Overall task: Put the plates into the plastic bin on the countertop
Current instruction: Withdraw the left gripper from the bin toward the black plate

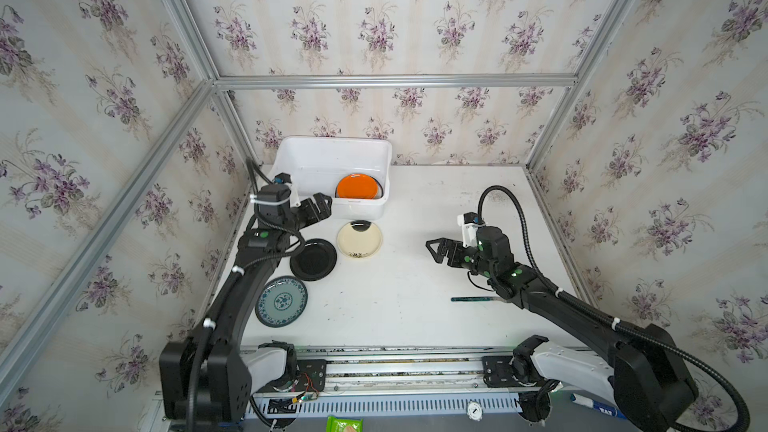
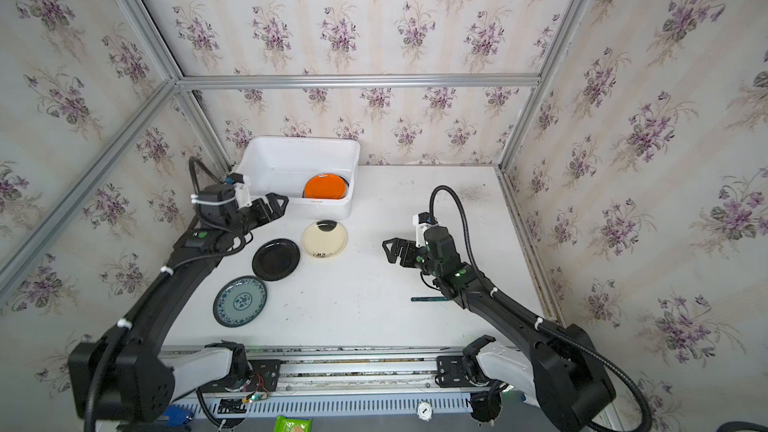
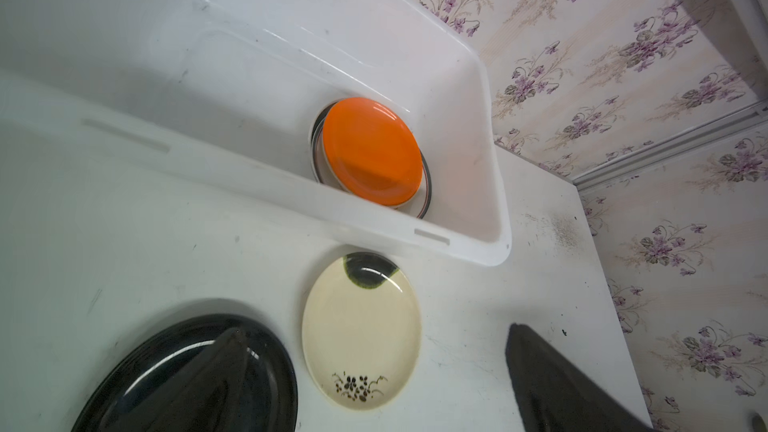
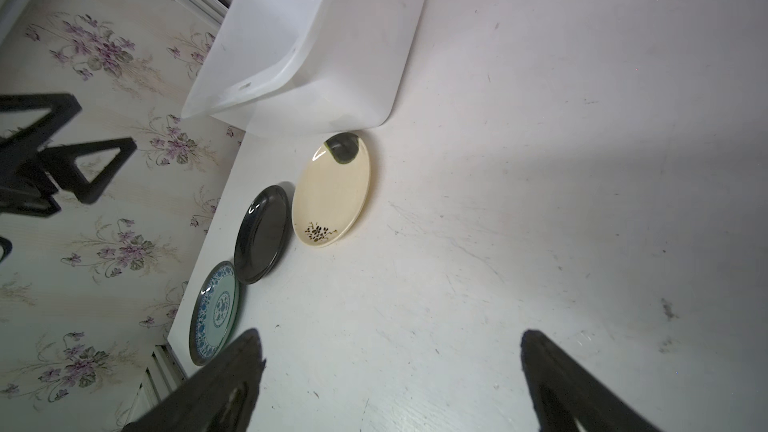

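1. The large white rectangular plastic bin (image 1: 328,155) stands at the back left of the scuffed white countertop (image 1: 415,309). At its right end, a glossy round orange plate (image 1: 357,187) lies on top of other plates (image 3: 428,189).
2. Three plates lie outside the bin. A round cream plate with a dark blotch (image 1: 359,239) is just in front of it, with a round black plate (image 1: 313,259) beside that one. A round teal-patterned plate (image 1: 281,301) lies nearer the front edge.
3. The left gripper (image 1: 322,205) hovers by the bin's near wall, jaws wide apart and empty.
4. The right gripper (image 1: 434,249) hangs over bare countertop, well apart from the plates, jaws spread and empty.

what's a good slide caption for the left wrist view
Open left gripper looks over the black plate and cream plate toward the plastic bin, where an orange plate lies.
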Action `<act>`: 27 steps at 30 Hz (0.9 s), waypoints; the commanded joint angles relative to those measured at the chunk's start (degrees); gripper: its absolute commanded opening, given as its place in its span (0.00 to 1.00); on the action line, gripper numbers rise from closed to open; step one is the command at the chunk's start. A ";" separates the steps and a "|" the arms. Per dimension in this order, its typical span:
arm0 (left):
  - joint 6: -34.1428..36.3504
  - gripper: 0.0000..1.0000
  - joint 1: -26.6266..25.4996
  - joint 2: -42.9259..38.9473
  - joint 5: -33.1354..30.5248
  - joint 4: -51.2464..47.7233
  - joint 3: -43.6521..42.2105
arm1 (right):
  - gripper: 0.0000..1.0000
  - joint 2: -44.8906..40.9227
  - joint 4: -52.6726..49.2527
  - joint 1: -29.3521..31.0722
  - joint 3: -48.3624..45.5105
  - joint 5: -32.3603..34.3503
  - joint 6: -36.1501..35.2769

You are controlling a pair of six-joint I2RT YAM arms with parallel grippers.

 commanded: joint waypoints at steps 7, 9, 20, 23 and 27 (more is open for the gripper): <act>-4.13 1.00 1.01 -15.53 -9.76 -4.42 -16.24 | 0.99 -5.20 -3.90 0.00 0.13 0.81 -3.12; -5.86 1.00 1.54 -17.63 -11.72 -6.20 -19.30 | 0.99 -4.84 -4.78 0.00 0.71 0.58 -4.13; -9.36 1.00 5.74 -21.23 -11.62 -10.16 -26.90 | 0.99 3.39 -4.27 -0.35 5.49 -1.59 -6.39; -9.15 1.00 5.76 -18.67 -8.83 -9.76 -28.14 | 0.99 4.50 -4.12 -0.53 5.94 -1.78 -6.97; -10.53 1.00 5.67 -18.12 -4.92 -7.01 -31.13 | 0.99 5.27 -4.92 -1.18 6.22 -1.64 -7.97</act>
